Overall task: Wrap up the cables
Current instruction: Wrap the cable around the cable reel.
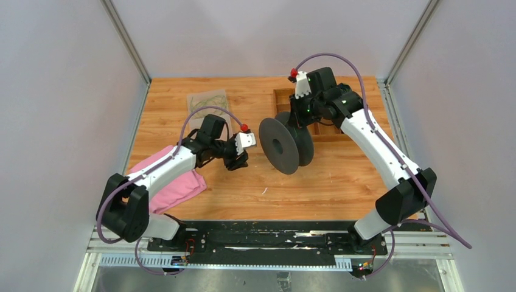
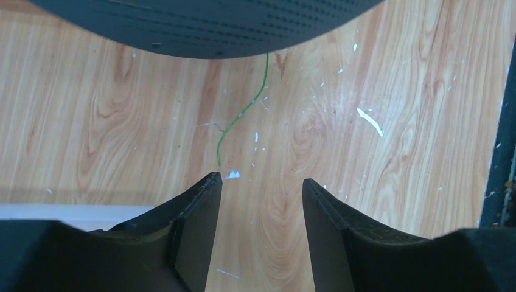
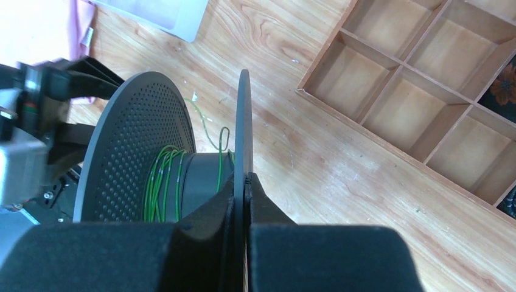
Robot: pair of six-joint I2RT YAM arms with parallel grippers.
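A big black spool (image 1: pixel 285 143) is held up in the air over the table's middle. My right gripper (image 3: pixel 244 182) is shut on the rim of its far flange (image 3: pixel 243 121). Thin yellowish-green cable (image 3: pixel 161 176) is wound in several turns on the spool's core, and a loose end (image 2: pixel 238 118) trails over the wood under the near flange (image 2: pixel 201 24). My left gripper (image 2: pixel 260 185) is open and empty, just left of the spool, its left fingertip (image 2: pixel 210 182) close to the cable's tip. In the top view the left gripper (image 1: pixel 238 152) sits beside the near flange.
A wooden compartment tray (image 1: pixel 316 115) lies behind the spool, also in the right wrist view (image 3: pixel 420 91). A clear plastic tray with more green wire (image 1: pixel 208 100) lies at the back left. A pink cloth (image 1: pixel 173 182) lies under the left arm.
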